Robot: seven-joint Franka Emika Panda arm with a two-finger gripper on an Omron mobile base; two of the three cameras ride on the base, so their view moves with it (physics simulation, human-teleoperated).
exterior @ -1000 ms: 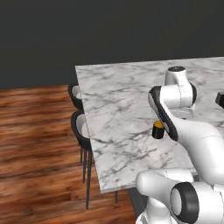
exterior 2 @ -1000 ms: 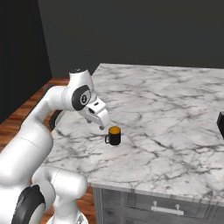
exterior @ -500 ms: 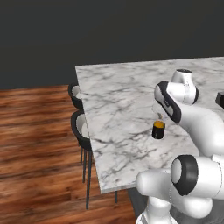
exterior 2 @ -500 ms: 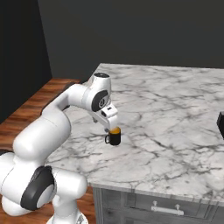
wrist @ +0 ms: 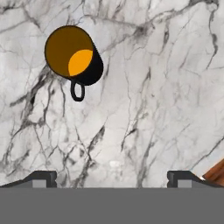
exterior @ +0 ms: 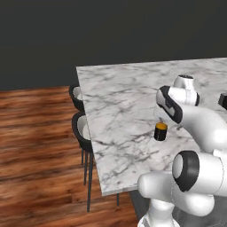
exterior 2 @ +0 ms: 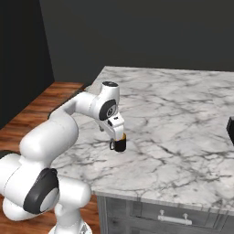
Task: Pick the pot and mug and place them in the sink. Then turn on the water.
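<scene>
The mug [wrist: 74, 56], small and black with an orange inside and one loop handle, stands upright on the marble counter [exterior: 119, 102]. In the hand view it lies up and to the left of my gripper [wrist: 112, 178], whose fingertips [wrist: 41, 177] are spread wide apart with only bare marble between them. From the right base view my gripper [exterior 2: 116, 129] hangs open just above the mug [exterior 2: 120, 144], slightly to its left. The left base view has the mug [exterior: 161, 131] right below my forearm. The pot and the sink are out of view.
Two dark stools [exterior: 80, 95] [exterior: 82, 129] stand at the counter's left edge over a wooden floor [exterior: 35, 133]. A dark object [exterior 2: 231, 130] pokes in at the right edge of the counter. A drawer front [exterior 2: 171, 215] sits below the near edge.
My arm has swung toward the mug, bringing the hand from left of it to just above it. The mug has not moved and the jaws have stayed wide.
</scene>
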